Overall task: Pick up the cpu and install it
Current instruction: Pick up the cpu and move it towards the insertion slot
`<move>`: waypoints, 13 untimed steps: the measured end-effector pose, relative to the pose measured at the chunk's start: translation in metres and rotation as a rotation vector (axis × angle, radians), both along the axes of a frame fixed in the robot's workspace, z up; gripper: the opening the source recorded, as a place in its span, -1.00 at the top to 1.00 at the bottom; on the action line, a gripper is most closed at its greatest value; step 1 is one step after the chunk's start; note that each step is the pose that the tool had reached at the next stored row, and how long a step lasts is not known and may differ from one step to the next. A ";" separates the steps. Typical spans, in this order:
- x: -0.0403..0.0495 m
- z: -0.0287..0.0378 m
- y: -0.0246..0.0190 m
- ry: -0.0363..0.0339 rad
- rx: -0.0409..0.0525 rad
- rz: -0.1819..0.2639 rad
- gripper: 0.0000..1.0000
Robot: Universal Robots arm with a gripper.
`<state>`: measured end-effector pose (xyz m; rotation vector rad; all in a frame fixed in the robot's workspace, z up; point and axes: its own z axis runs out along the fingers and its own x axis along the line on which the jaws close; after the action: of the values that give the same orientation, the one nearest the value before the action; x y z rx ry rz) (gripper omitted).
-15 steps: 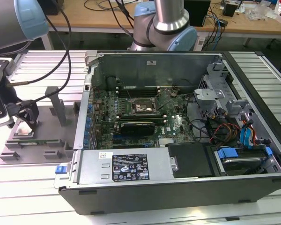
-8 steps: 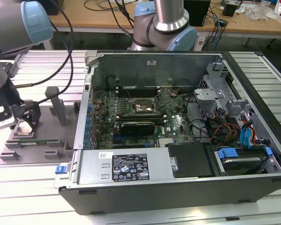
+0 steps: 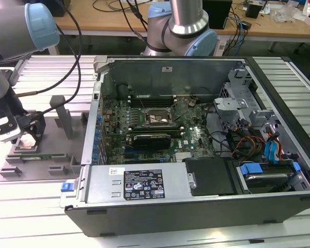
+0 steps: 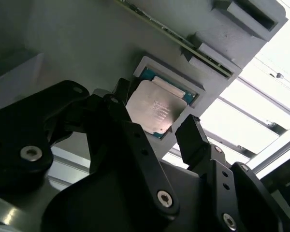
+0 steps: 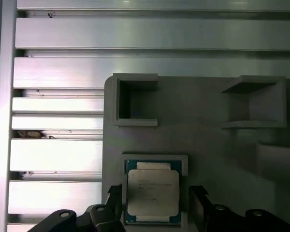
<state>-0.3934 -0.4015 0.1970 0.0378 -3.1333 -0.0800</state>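
At nine o'clock from the computer case [image 3: 196, 199] in the exterior view, the cpu [image 5: 152, 195] lies flat in its gray tray [image 5: 208, 145] pocket, so the gripper [image 4: 156, 107], spread wide, has a finger at each side.

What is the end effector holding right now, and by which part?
Nothing. The end effector is open, its fingers on either side of the chip with gaps, and the chip lies in a recess of the gray tray.
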 end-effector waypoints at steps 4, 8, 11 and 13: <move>0.0001 -0.0045 0.0002 0.0008 0.0000 0.008 -0.33; 0.0000 -0.0074 0.0014 0.0017 0.0000 0.008 -0.33; 0.0000 -0.0077 0.0022 0.0018 -0.0001 0.008 -0.33; 0.0000 -0.0082 0.0038 0.0018 -0.0001 0.008 -0.33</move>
<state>-0.3935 -0.3977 0.1888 0.0505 -3.1311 -0.0798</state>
